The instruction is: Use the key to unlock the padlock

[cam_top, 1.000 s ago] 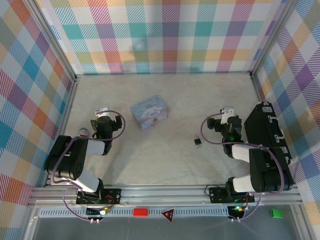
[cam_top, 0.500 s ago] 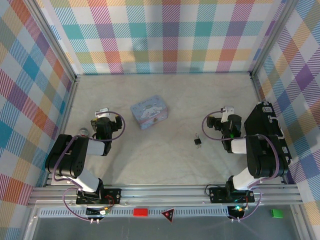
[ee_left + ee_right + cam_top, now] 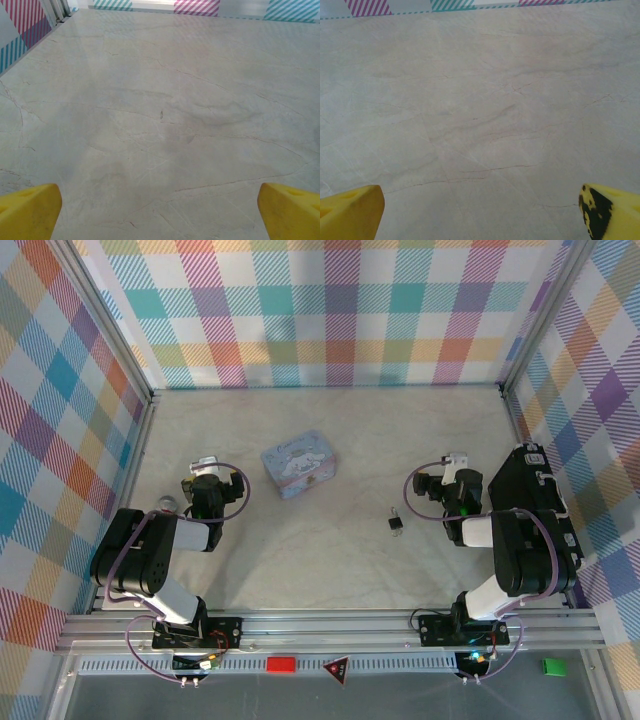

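The padlock (image 3: 397, 524), tiny and dark with a small silvery shackle, lies on the marble table in the top view, just left of my right arm. I cannot make out the key apart from it. My right gripper (image 3: 444, 483) hovers a short way right of the padlock, and its yellow fingertips (image 3: 351, 211) stand wide apart over bare table, open and empty (image 3: 481, 214). My left gripper (image 3: 212, 480) is at the table's left, far from the padlock. It is open too (image 3: 160, 212), with nothing between its yellow fingertips (image 3: 28, 211).
A pastel cartoon-printed tin (image 3: 299, 464) sits at the middle left of the table. A black case (image 3: 528, 502) lies along the right wall. A small round thing with a silvery top stands beside the left arm. Plaid walls close three sides.
The right arm has folded its elbow back and its gripper has shifted slightly left; the left gripper moved very little. Both grippers stay open. The padlock has not moved.
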You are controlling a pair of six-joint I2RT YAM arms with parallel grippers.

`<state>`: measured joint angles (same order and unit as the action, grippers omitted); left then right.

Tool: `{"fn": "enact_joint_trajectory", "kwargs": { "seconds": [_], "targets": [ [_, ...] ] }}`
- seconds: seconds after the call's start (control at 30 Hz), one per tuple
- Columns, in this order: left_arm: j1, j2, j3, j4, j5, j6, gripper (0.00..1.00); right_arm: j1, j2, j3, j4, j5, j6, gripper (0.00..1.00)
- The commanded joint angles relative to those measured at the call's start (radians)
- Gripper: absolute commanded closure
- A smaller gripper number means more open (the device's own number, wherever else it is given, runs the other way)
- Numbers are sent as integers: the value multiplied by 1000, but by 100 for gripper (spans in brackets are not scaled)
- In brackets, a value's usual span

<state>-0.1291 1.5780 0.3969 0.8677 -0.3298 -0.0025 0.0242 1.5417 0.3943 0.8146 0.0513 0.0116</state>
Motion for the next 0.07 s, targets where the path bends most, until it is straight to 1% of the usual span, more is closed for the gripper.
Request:
{"fn": "enact_joint_trajectory", "kwargs": {
  "seconds": [0.0,0.03],
  "targets": [
    [7,2,-5,34,7,10,0,-8,-8,12,20,-4,8,1],
    [7,3,-4,34,6,9,0,-7,-10,12,20,-6,7,1]
  ]
}}
